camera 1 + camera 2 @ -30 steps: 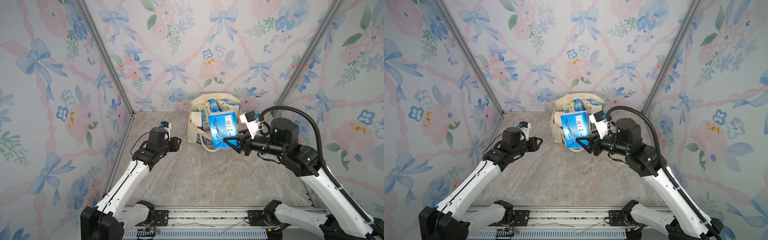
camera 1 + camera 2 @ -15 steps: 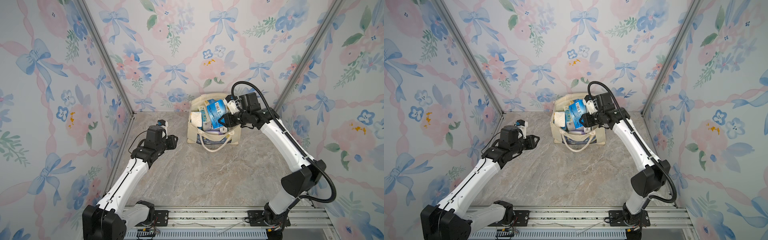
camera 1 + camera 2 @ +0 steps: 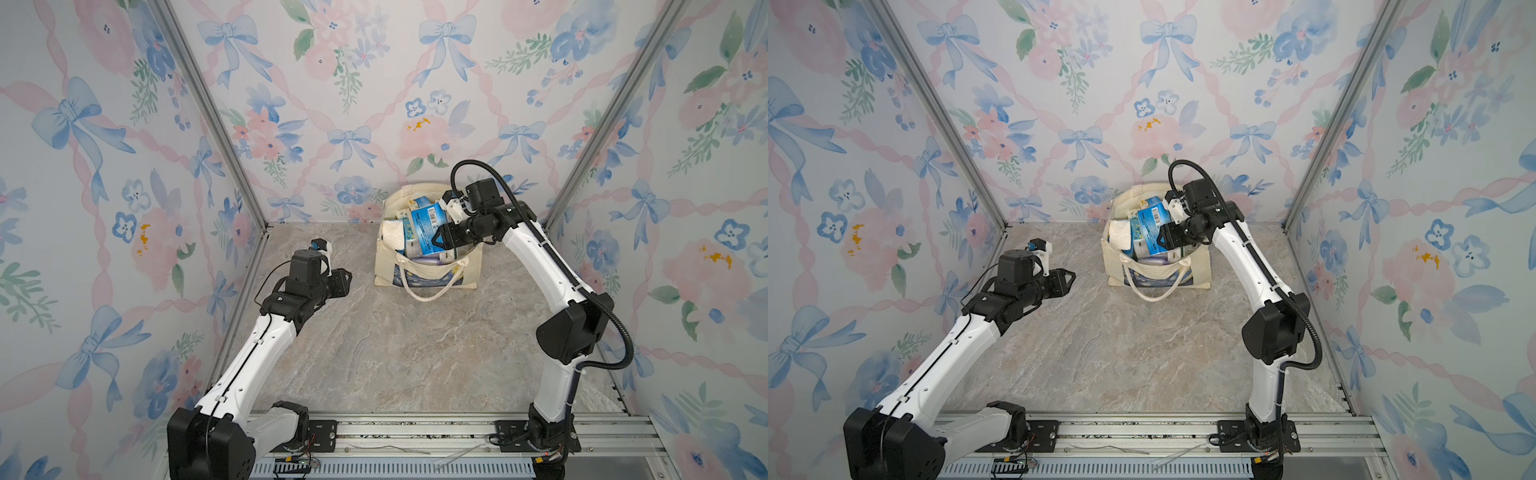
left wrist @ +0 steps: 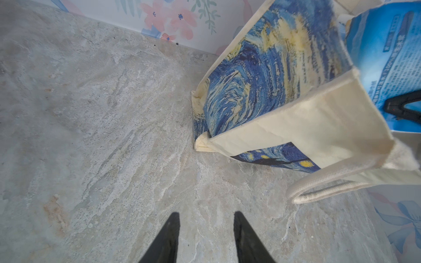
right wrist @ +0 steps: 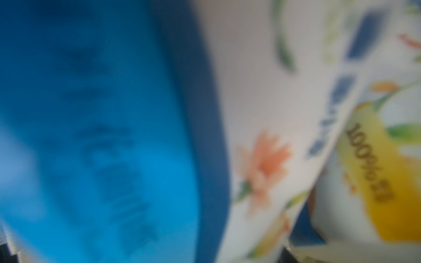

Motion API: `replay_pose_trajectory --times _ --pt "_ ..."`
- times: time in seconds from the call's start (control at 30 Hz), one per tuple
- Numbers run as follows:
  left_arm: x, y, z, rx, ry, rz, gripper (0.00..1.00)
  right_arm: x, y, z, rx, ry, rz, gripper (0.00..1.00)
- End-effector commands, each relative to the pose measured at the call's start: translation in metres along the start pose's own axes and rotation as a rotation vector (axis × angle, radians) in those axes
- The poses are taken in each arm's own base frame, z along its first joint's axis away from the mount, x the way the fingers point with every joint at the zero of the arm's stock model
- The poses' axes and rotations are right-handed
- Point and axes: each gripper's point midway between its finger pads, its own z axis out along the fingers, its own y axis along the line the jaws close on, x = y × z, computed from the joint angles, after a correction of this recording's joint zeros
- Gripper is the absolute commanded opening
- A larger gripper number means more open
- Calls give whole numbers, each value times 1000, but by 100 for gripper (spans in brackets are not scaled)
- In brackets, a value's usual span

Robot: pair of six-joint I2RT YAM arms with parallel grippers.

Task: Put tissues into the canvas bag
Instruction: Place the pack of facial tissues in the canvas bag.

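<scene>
My right gripper (image 3: 439, 243) is at the mouth of the canvas bag (image 3: 428, 277), with a finger on either side of a blue tissue pack (image 3: 423, 224) that has a barcode near its upper end. The pack stands tilted on the pile, its upper part above the rim. In the left wrist view, one black finger (image 4: 403, 109) lies flat against the pack's printed face. I can't tell whether my jaws are clamping the pack or just resting on it (the right wrist view is mostly blurred blue wrapper (image 5: 102, 136), with no fingers in it).

Around that pack, inside the bag:
- a white pack (image 3: 392, 235) against the bag's left wall
- a lavender pack (image 3: 428, 261) low at the front
- more blue-and-white packs (image 3: 419, 202) toward the back
- right wrist view: a white floral-print wrapper (image 5: 268, 118) just beside the blue one, and past it a wrapper with a yellow band (image 5: 376, 173)

Every tissue pack I can see is in the bag.

The bag stands upright and open at the back of the marble-look tabletop (image 3: 395, 345), near the floral rear wall (image 3: 353, 83). Its blue-and-yellow swirl print faces front and side. One cream handle (image 3: 428, 296) droops down the front onto the tabletop.

My left gripper (image 3: 343, 282) is well apart from the bag, off to its left over bare tabletop. The fingers are parted at a moderate gap with nothing between them (image 4: 206, 214), and they point toward the bag's near corner.
</scene>
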Motion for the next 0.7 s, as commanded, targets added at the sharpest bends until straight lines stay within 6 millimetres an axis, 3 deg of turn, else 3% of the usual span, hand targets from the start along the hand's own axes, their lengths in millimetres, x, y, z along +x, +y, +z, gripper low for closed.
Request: replay_pose_trajectory --times 0.0,0.17,0.3,0.53,0.67 --pt "-10 -3 1 17 -22 25 42 1 -20 -3 79 14 21 69" --pt "-12 2 4 11 -21 22 43 -8 -20 -21 100 -46 15 83" --pt "-11 5 8 8 -14 17 43 -21 -14 -44 74 -122 18 87" --pt "-15 10 12 1 -23 13 43 -51 0 -101 -37 -336 60 92" --pt "-20 13 11 -5 -44 16 43 -61 -10 -139 -116 -500 149 93"
